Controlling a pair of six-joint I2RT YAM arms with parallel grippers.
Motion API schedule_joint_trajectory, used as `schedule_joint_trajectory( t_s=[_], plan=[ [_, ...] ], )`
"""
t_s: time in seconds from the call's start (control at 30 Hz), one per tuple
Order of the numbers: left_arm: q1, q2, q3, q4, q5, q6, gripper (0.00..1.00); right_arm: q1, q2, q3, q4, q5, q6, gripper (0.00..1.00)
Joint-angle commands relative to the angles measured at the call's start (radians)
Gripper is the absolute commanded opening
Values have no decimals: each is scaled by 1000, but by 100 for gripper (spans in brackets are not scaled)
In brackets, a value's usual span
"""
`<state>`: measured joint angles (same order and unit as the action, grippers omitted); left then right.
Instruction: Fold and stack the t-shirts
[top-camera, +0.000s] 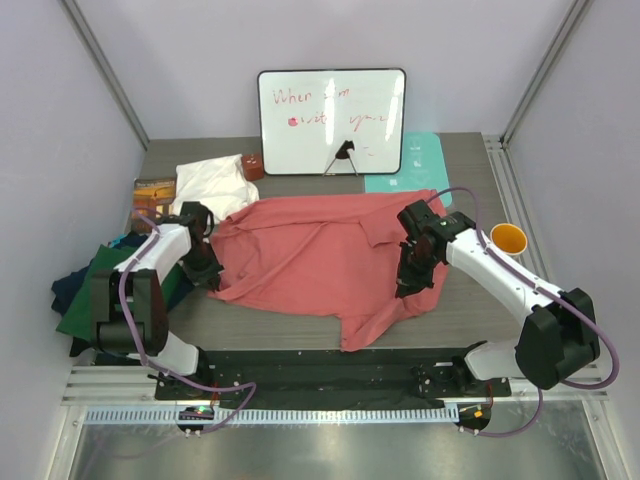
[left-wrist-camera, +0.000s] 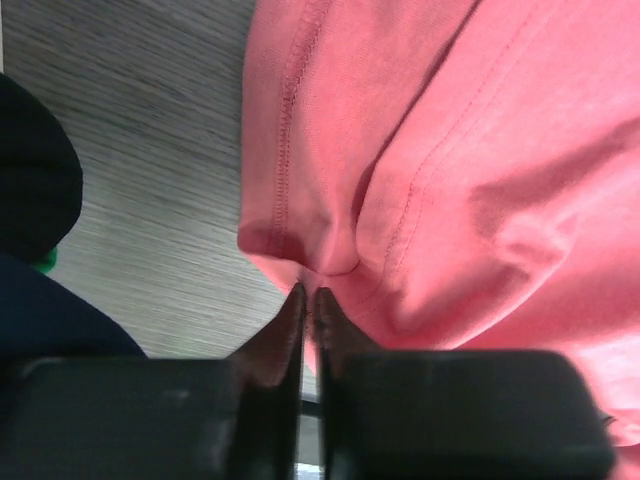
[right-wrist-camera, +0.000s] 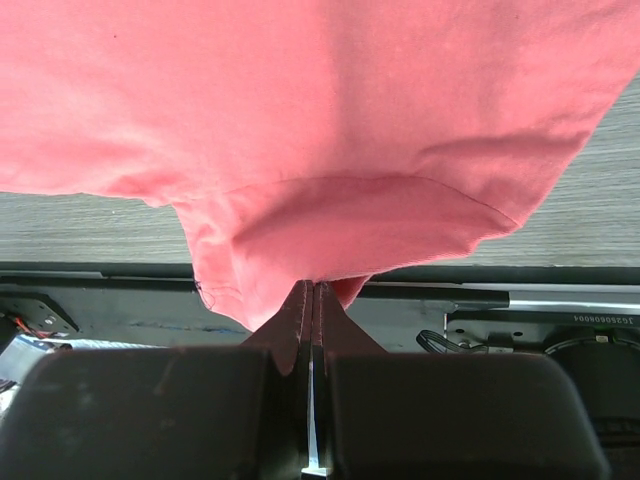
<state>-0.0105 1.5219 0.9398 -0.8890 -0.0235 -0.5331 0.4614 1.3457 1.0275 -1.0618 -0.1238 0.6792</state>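
The pink shirt (top-camera: 310, 250) lies spread and wrinkled across the middle of the grey table (top-camera: 280, 325), with one flap trailing toward 6 o'clock at the near edge. The left gripper (left-wrist-camera: 308, 292), at the shirt's 9 o'clock edge, has its fingers drawn almost together on the stitched hem, and the cloth puckers at the tips. The right gripper (right-wrist-camera: 312, 285), at the shirt's 3 o'clock side, is clamped tight on a fold of the same shirt, which hangs from its tips above the table edge. A green shirt (top-camera: 90, 300) and a navy shirt (top-camera: 62, 290) sit heaped at 9 o'clock. At 12 o'clock a whiteboard (top-camera: 330, 120) stands with red marker writing: the first word looks like "When", the rest is too faint to read. A teal mat (top-camera: 420, 155) lies at 1 o'clock, an orange cup (top-camera: 508, 238) at 3 o'clock and a white cloth (top-camera: 212, 185) at 11 o'clock.
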Motion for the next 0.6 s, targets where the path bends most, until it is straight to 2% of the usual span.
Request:
schedule_joint_trajectory(
  t_s=[0.0, 0.3, 0.57],
  plan=[
    [6, -39, 31, -24, 20, 12, 0, -13, -14, 0, 23, -26, -27, 1],
    [6, -91, 89, -73, 20, 30, 0, -81, 3, 54, 6, -22, -84, 1],
    [40, -115, 172, -151, 37, 82, 0, -240, 47, 138, 5, -42, -145, 1]
  ],
)
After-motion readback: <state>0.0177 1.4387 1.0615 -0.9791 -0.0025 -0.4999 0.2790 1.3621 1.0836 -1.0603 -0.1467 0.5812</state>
